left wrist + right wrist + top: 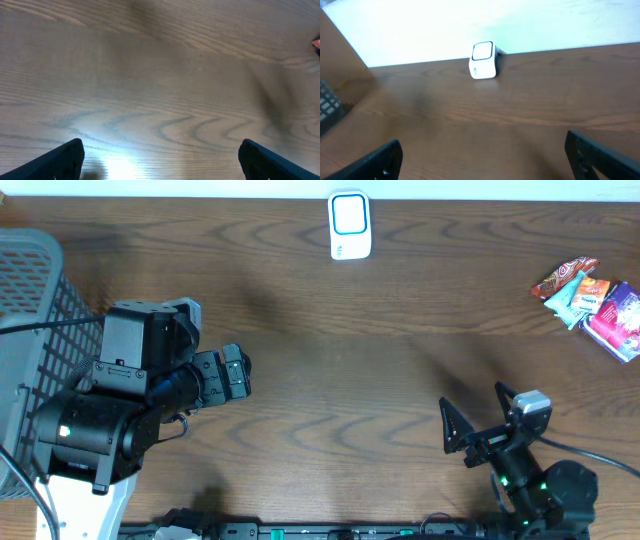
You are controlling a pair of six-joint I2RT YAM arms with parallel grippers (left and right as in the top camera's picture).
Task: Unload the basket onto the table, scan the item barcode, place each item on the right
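From overhead, the wooden surface [330,360] carries a small white scanner [350,225] at its far edge and a heap of bright snack packets [593,305] at the far right, well apart from both arms. A grey mesh basket [30,300] stands at the left. The left claw [238,373] is beside the basket and the right claw [478,418] is near the front right; both are spread wide and hold nothing. The left wrist view shows bare wood grain between the two parted fingers [65,160] and a pink sliver at the right edge. In the right wrist view the scanner [483,60] stands upright straight ahead, between the spread fingers [380,162], with a basket corner [329,105] at the left.
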